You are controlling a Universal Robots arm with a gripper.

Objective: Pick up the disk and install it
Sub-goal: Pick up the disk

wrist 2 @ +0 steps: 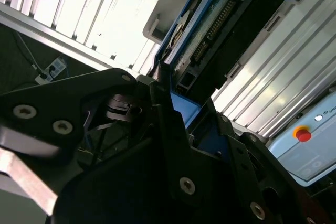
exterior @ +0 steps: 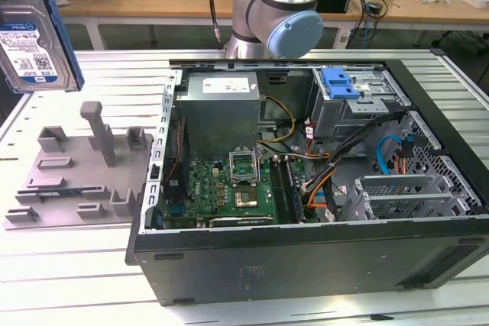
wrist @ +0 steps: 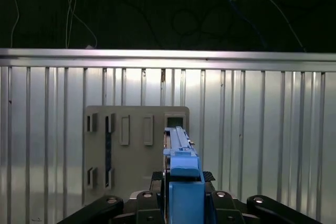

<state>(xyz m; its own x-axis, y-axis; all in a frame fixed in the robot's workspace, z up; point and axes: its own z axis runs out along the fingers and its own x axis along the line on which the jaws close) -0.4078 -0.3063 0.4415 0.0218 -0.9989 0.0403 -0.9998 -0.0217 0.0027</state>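
The end effector (wrist 2: 181,106) is clenched on the disk (exterior: 34,43), its black fingers (wrist 2: 163,90) bearing on the blue carrier frame at one end. The disk hangs in the air at the exterior view's left, clear above the grey fixture (exterior: 76,173) on the slatted worktop (exterior: 61,265), touching neither. It stands on edge with the label face towards the exterior camera, and its long axis runs straight out from the end effector. The open computer case (exterior: 306,265) and its drive cage (exterior: 359,104) lie well apart, towards the exterior view's right. The first wrist view shows the disk edge-on over the fixture; the second wrist view shows its circuit-board underside and connector.
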